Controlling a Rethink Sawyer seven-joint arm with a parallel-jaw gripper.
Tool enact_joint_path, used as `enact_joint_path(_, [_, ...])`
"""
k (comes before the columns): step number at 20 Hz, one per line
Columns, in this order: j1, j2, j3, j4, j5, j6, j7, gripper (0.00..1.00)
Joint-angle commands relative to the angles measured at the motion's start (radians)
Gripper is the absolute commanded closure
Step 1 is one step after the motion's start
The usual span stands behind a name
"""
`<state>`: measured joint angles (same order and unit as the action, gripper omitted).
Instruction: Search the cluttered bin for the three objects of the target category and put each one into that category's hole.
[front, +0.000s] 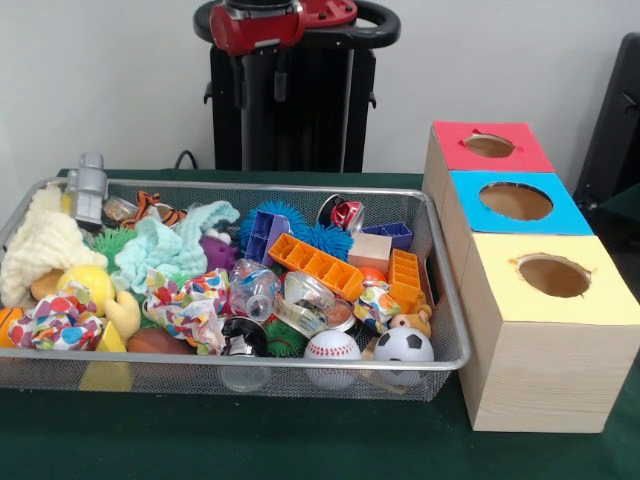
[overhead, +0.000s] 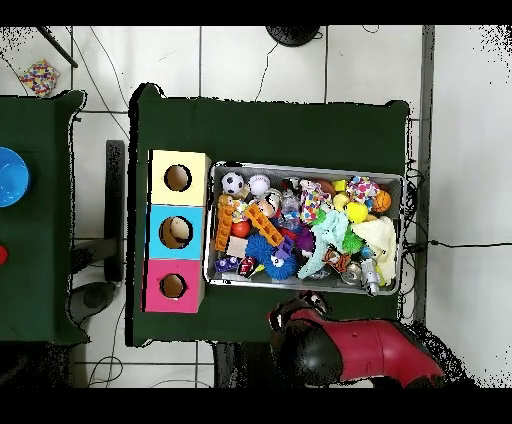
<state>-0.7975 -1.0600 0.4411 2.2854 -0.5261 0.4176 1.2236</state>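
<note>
Sat on the green table, tiled floor around: wire bin, crammed. At its 3 o'clock, the yellow-topped hole. From 8 to 5 o'clock inside, three dotted paper wads; judged light, soft, springy, best pinched across a raised crumple. Hand drawn back; grip open and empty.

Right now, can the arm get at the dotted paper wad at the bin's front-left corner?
Probably yes. That dotted paper wad lies on top of the clutter in the wire bin with nothing over it. The arm is drawn back at its base, its gripper open and empty.
</note>
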Motion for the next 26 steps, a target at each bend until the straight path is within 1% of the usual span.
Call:
enact_joint_path(1, [0.013, 0.071, -0.033, -0.008, -0.087, -0.034, 0.089, 0.0])
enact_joint_path(3, [0.05, 0.079, -0.063, -0.026, -0.181, -0.062, 0.083, 0.0])
enact_joint_path(5, [0.073, 0.074, -0.071, -0.043, -0.245, -0.075, 0.069, 0.0])
enact_joint_path(7, [0.068, 0.078, -0.044, -0.05, -0.256, -0.061, 0.037, 0.0])
enact_joint_path(9, [0.044, 0.082, 0.015, -0.054, -0.235, -0.027, -0.018, 0.0])
enact_joint_path(11, [0.013, 0.078, 0.073, -0.047, -0.197, -0.026, -0.04, 0.0])
enact_joint_path(12, [-0.006, 0.082, 0.099, -0.038, -0.167, -0.045, -0.026, 0.0])
enact_joint_path(13, [-0.026, 0.084, 0.119, -0.02, -0.142, -0.091, 0.005, 0.0])
enact_joint_path(15, [-0.042, 0.087, 0.139, -0.002, -0.107, -0.156, 0.069, 0.0])
enact_joint_path(17, [-0.041, 0.089, 0.15, -0.002, -0.085, -0.19, 0.109, 0.0])
enact_joint_path(20, [-0.046, 0.133, 0.157, 0.002, -0.036, -0.222, 0.158, 0.0])
enact_joint_path(22, [-0.053, 0.169, 0.157, 0.004, 0.005, -0.193, 0.163, 0.0])
enact_joint_path(26, [-0.041, 0.188, 0.122, 0.0, 0.103, -0.005, 0.129, 0.0])
